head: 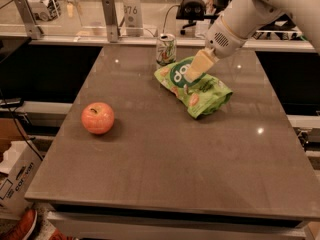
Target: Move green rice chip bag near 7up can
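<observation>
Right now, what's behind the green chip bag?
A small silver-green 7up can, its bottom partly covered by the light green chip bag. The robot's hand is just above the bag.

1. Warm, dim light is coming from overhead, leaving small white glints on the dark desk.
2. The apple is casting a soft shadow beneath itself.
3. The gripper, at the green rice chip bag's upper part, is showing pale and brightly lit.

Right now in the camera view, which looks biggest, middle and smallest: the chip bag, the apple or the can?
1. green rice chip bag, clearly largest; the gripper hovers over it.
2. apple.
3. 7up can: looks slimmer than the apple, but it stands farther back, so that pair is unsure.
</observation>
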Controlling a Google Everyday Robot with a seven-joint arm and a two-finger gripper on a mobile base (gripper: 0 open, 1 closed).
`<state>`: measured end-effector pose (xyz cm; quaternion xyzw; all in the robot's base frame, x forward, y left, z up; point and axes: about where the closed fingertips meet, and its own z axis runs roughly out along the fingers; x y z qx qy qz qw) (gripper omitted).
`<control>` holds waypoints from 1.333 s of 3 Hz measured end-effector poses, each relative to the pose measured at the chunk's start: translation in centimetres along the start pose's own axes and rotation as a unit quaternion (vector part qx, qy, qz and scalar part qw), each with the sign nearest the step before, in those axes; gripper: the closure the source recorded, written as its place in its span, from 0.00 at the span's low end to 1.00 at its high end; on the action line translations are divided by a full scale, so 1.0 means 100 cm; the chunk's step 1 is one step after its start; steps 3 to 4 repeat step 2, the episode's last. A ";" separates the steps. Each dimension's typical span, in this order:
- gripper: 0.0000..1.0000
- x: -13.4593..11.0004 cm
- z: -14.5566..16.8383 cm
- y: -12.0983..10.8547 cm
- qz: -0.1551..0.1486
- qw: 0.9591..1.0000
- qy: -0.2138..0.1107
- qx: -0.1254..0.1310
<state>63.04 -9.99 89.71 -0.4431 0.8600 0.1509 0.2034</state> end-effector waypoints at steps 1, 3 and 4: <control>0.00 -0.001 0.002 0.000 -0.001 1.000 0.001 -0.001; 0.00 -0.001 0.003 0.000 -0.001 1.000 0.001 -0.001; 0.00 -0.001 0.003 0.000 -0.001 1.000 0.001 -0.001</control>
